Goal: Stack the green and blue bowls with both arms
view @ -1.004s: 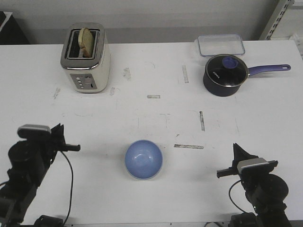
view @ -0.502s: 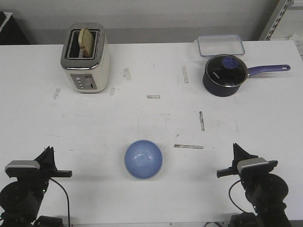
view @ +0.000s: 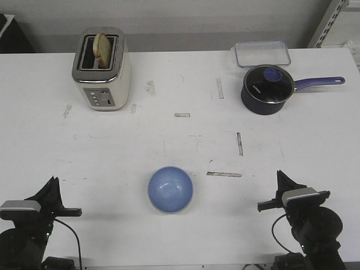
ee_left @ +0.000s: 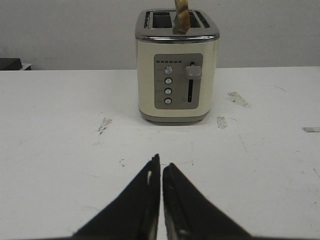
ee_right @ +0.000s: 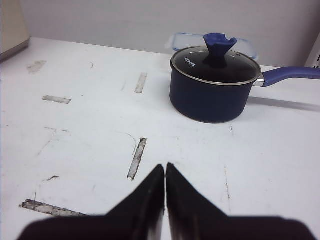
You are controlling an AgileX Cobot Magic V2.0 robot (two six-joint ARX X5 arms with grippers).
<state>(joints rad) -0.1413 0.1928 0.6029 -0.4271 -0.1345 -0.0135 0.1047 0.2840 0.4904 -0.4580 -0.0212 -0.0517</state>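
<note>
The blue bowl [view: 170, 189] stands upright on the white table [view: 169, 140], near the front and midway between the arms. The green bowl is hidden or out of view. My left gripper [view: 54, 180] is held raised at the front left corner, well left of the bowl, shut and empty. In the left wrist view the left gripper [ee_left: 161, 162] has its jaws together, pointing at the toaster. My right gripper [view: 279, 174] rests at the front right, apart from the bowl. The right gripper [ee_right: 165, 166] is likewise shut with nothing between the tips.
A cream toaster [view: 102, 68] with a slice of bread stands at the back left. A dark saucepan [view: 268, 89] with a purple handle stands at the back right, a clear lidded box [view: 262, 53] behind it. Scuff marks and tape strips dot the table.
The left arm has drawn back and down towards the table's front left corner. The blue bowl and the right arm have not moved.
</note>
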